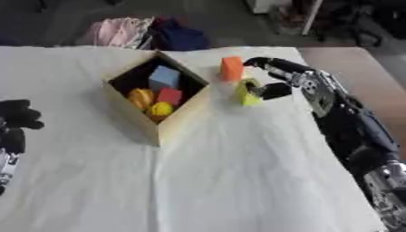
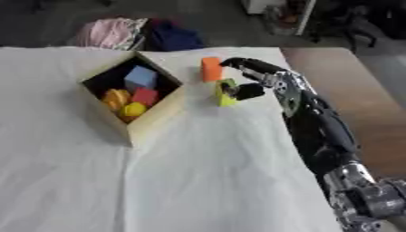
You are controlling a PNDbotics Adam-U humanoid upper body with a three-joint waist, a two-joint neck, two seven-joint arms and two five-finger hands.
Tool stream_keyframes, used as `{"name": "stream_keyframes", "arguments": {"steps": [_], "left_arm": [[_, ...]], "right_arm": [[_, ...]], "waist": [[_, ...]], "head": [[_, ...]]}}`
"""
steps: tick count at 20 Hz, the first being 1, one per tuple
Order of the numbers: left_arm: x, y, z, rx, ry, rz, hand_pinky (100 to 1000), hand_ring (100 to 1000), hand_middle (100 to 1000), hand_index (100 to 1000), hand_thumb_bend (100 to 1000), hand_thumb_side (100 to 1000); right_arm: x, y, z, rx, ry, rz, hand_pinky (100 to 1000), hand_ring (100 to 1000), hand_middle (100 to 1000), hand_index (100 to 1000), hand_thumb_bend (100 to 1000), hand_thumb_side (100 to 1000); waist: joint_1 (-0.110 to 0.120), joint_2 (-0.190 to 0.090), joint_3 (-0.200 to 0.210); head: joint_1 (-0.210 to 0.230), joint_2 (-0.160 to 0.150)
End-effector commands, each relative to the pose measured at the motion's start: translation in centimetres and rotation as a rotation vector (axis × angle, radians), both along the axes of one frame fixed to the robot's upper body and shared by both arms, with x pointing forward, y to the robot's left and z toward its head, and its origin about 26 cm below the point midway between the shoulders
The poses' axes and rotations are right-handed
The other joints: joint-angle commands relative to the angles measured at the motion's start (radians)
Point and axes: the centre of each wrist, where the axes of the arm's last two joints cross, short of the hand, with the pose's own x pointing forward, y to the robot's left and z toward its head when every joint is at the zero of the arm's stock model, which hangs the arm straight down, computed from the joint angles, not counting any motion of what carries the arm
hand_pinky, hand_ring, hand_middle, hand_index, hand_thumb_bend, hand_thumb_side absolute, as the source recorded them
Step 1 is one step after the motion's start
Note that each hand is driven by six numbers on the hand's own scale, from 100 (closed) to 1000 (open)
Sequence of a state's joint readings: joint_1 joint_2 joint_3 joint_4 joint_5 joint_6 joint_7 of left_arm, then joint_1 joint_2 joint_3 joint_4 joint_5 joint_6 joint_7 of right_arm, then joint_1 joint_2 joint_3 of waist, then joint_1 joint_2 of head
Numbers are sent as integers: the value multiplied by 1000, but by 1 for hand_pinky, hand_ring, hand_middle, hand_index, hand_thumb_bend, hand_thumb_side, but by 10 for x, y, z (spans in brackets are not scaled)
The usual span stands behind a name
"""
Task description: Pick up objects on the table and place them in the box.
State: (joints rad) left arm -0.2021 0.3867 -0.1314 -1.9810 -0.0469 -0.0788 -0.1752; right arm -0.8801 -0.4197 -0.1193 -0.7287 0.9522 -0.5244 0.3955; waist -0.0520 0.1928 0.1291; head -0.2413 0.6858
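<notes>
Hard to make out a few things here. The right hand [image 1: 273,79] reaches in from the right side, and its thumb tip sits right against the yellow block [image 1: 248,93], covering part of that block's face, so I can't tell the block's exact shape. It looks like the thumb is on the block's near right side and the fingers arch over past its far side, toward the orange block [image 1: 231,68]. Whether the fingers actually close on the yellow block or just hover round it, I honestly cannot tell. The fingertip seems to touch or nearly touch the orange block's right edge, but that's blurry too.

The orange block stands upright just left of the fingertips, on the far side of the yellow one. The two blocks are near each other but apart.

The box [image 1: 176,122] sits to the left of the right hand, turned corner-on, just beside both blocks. Inside it: a blue block [image 1: 163,77], a red block [image 1: 169,96], a yellow ball-ish thing [image 1: 161,108] and an orange rounded piece [image 1: 141,97] that's half hidden by the box wall.

The left hand [image 1: 16,118] only shows in the left eye view, cut off at the left edge, well apart from everything. Its fingers look open and hold nothing.

All of it rests on a white cloth [image 1: 238,181].
</notes>
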Motion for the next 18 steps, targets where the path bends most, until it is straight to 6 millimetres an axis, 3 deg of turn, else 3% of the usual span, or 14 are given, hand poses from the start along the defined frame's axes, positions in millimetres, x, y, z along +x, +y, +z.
{"name": "stream_keyframes", "arguments": {"steps": [1,4,8,12,14,18], "left_arm": [[-2,1,7,13,-24,-4,818,681,670,833,100,527],[-2,1,7,13,-22,-5,818,681,670,833,100,528],[-2,1,7,14,-23,-6,818,681,670,833,100,527],[-2,1,7,15,-24,-4,819,682,670,833,100,526],[-2,1,7,15,-24,-3,819,682,670,833,100,526],[-2,1,7,14,-24,-3,818,683,670,833,100,526]], "right_arm": [[1,-7,13,-47,6,6,943,984,987,1000,100,727],[2,-5,10,-76,40,30,946,984,988,1000,100,735],[2,-3,11,-127,65,50,929,966,981,1000,100,650],[2,-2,9,-137,56,48,848,881,925,993,100,383],[1,-1,9,-124,33,49,770,804,853,970,100,210],[1,-2,12,-66,-45,57,623,599,585,842,100,155]], "waist": [[6,-15,1],[5,-15,2],[4,-14,5],[5,-12,8],[5,-12,8],[5,-11,8]], "head": [[-5,-1],[-5,1],[-6,0],[-7,-2],[-8,-3],[-8,-3]]}}
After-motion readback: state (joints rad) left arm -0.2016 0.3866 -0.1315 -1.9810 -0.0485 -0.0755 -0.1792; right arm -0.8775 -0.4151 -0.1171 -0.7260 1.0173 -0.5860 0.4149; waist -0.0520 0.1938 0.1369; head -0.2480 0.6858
